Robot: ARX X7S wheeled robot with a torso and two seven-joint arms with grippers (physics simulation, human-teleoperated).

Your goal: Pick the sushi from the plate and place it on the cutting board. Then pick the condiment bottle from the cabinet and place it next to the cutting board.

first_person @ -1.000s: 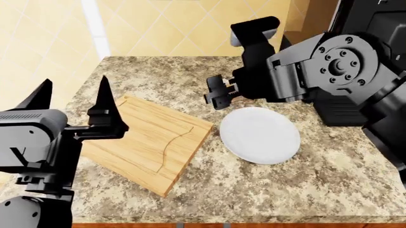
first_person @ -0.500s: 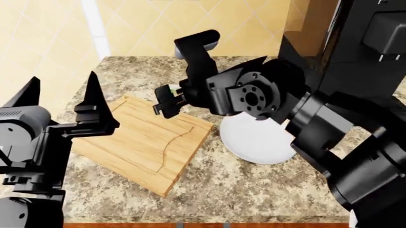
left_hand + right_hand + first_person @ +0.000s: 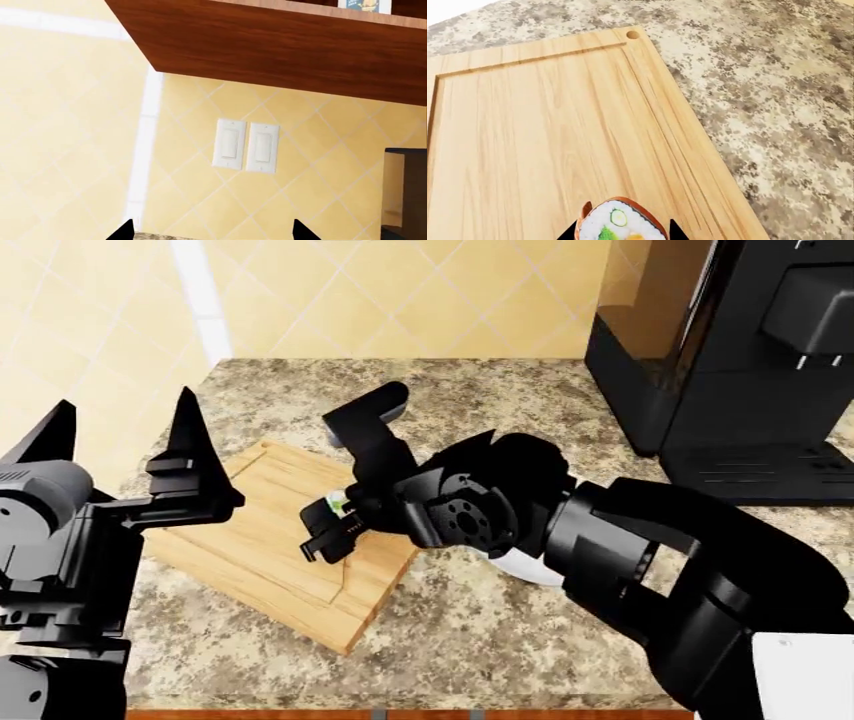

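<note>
Sushi (image 3: 620, 224), a small roll with orange-salmon sides and a white rice face showing green and orange filling, pinched at its sides between the two dark fingertips of the right gripper (image 3: 324, 530) and held over the cutting board (image 3: 554, 130).

Largest first: granite countertop (image 3: 534, 640) under everything; black coffee machine (image 3: 727, 360) at far right. Light wooden cutting board lying flat at left-centre, long axis running from near right to far left, small hole in one far corner, groove along the edge. White plate (image 3: 527, 565) right of the board, mostly hidden behind the right arm.

Sushi itself: probably light, soft and crumbly, rice likely to squash or shed under a hard squeeze. Best held across the firmer round sides, as here. No long axis to speak of; flat rice face turned up toward the wrist camera.

Left gripper (image 3: 118, 445) spread wide, empty, raised at near left, pointing at the tiled wall (image 3: 80, 150) with its light switches (image 3: 245, 146).
</note>
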